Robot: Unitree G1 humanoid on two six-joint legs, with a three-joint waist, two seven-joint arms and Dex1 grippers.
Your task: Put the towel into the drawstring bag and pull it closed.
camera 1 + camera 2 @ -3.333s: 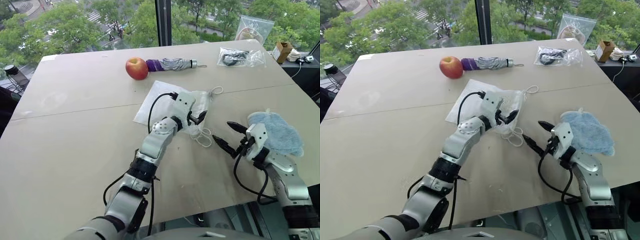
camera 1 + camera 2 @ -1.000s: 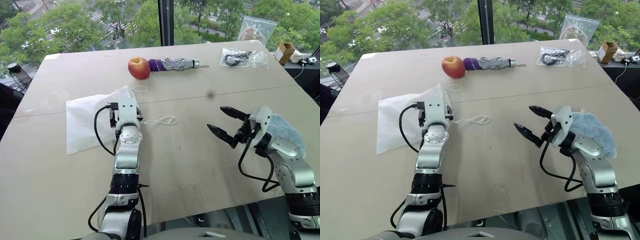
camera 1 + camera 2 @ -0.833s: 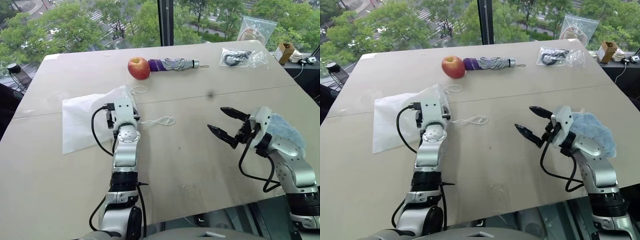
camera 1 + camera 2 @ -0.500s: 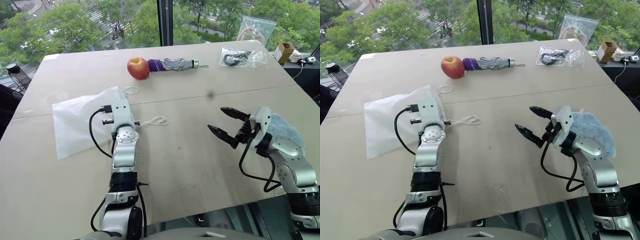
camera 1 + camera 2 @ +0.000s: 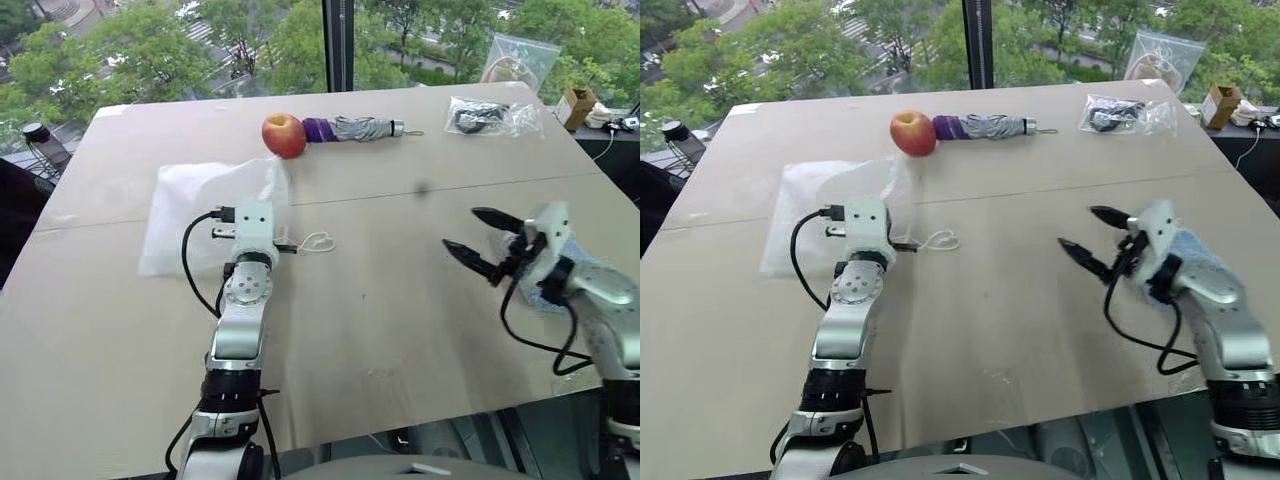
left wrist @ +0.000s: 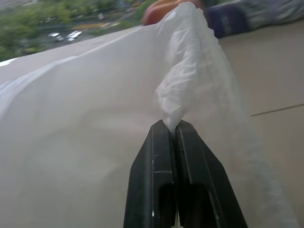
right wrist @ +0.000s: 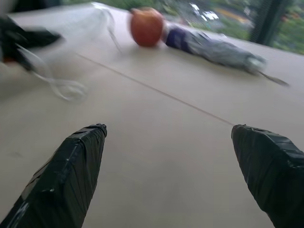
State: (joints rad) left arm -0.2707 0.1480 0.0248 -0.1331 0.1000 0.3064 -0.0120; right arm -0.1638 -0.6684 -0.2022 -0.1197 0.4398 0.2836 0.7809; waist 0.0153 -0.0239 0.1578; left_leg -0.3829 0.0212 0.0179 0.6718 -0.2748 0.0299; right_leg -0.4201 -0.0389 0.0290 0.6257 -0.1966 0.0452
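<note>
Left wrist view: left gripper (image 6: 172, 127) pinches drawstring bag (image 6: 85, 109); table (image 5: 400, 330).

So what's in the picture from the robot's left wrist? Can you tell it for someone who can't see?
The left gripper has its two black fingers pinched shut on a bunched fold of the drawstring bag, whose thin white cloth spreads over the tan table. Behind the bag peek a red apple and a purple and grey folded umbrella.
</note>
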